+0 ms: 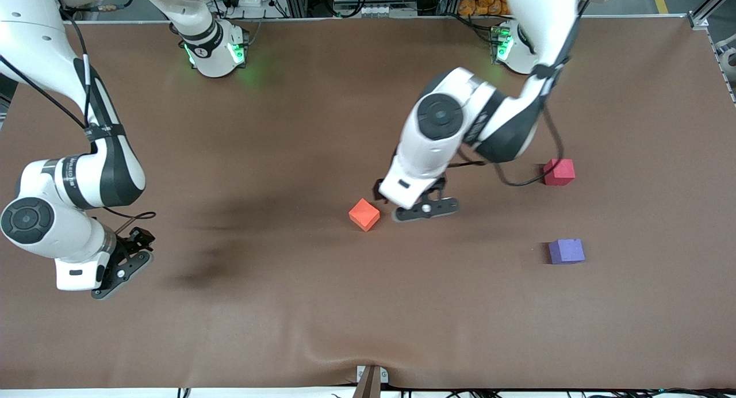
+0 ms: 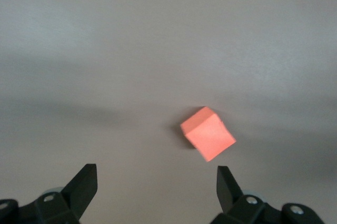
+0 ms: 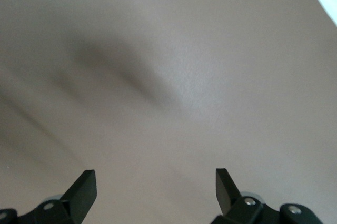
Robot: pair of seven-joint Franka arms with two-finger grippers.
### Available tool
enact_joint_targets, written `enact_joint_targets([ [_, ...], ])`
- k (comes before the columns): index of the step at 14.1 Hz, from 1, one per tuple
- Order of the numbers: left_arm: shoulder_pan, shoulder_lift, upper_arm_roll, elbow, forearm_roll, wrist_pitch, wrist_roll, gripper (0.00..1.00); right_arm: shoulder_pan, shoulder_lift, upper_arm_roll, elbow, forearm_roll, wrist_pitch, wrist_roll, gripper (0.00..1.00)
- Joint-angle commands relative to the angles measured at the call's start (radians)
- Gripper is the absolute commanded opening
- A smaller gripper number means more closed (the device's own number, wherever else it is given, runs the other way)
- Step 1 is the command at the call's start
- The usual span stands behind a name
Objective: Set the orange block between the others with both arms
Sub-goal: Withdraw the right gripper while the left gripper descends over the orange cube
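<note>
left gripper (image 1: 424, 209) hovers, fingers spread, just beside the orange block (image 1: 364, 214); nothing grasped yet. red block (image 1: 559, 172) and purple block (image 1: 566, 251) wait apart. right gripper (image 1: 122, 271) idles, fingers spread.

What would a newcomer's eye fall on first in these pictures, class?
The bright orange block mid-table, with the left end effector open right beside it. Toward the left arm's end lie the red-pink cube and, nearer the front camera, the purple cube. The right end effector waits open.
</note>
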Motion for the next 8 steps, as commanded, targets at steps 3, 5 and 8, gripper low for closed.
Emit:
enact_joint_targets([
  [3, -0.084, 0.077, 0.049, 0.058, -0.002, 0.086, -0.101, 1.0, -0.122, -0.031, 0.027, -0.05, 0.086, -0.044, 0.004, 1.0],
  [5, -0.087, 0.104, 0.048, 0.06, -0.007, 0.141, -0.129, 1.0, -0.128, -0.031, 0.026, -0.051, 0.101, -0.054, 0.013, 1.0],
  [8, -0.094, 0.176, 0.04, 0.075, -0.009, 0.242, -0.137, 1.0, -0.119, -0.031, 0.027, -0.048, 0.108, -0.062, 0.015, 1.0],
])
